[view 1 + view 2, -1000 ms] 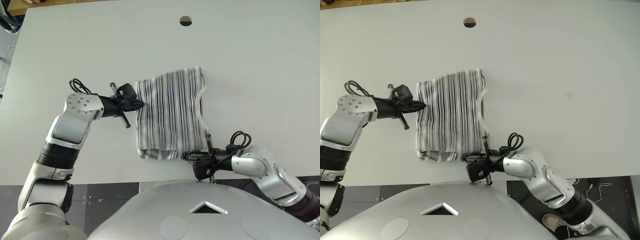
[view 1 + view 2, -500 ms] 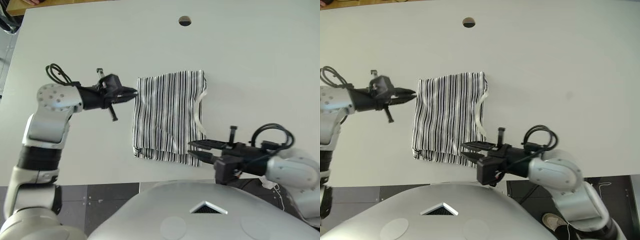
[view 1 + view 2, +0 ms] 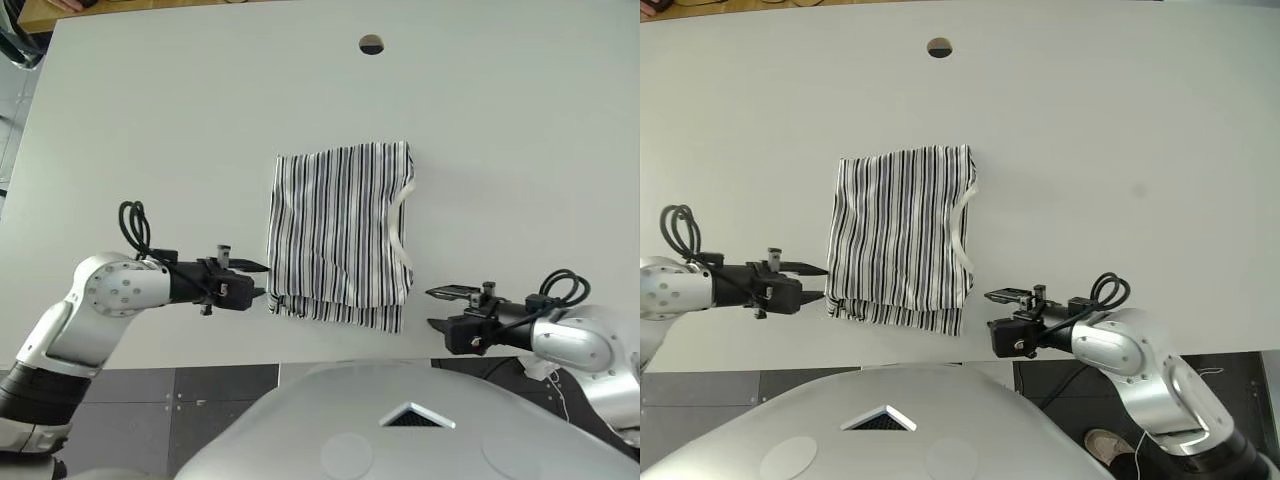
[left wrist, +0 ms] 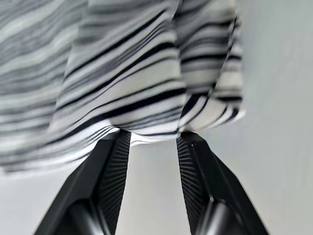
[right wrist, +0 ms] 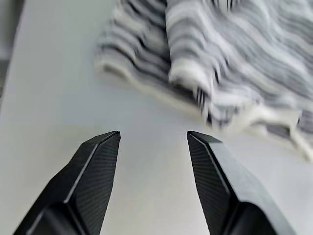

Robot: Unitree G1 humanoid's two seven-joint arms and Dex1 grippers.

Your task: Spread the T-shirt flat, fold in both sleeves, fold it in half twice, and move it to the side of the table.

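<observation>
While the striped T-shirt (image 3: 340,235) lies as a folded rectangle on the white table (image 3: 520,150), its long axis runs from the near edge away from the robot.

Left eye view: the left gripper (image 3: 262,280) sits low at the shirt's near-left corner, with its tips at the hem and its jaws moderately parted. The right gripper (image 3: 432,307) stands apart from the near-right corner, jaws open and empty.

Right eye view: same arrangement, and the gap on the right side is plain.

Left wrist view: the fingers (image 4: 110,166) straddle bare table, with the layered hem at their tips. Contact cannot be settled.

Right wrist view: the fingers (image 5: 95,166) are spread wide, and the cloth lies ahead and clear of them.

Assessment: the left arm is nearer. The shirt lies ahead of both jaws, so pinching the near hem calls for a short inward advance.
</observation>
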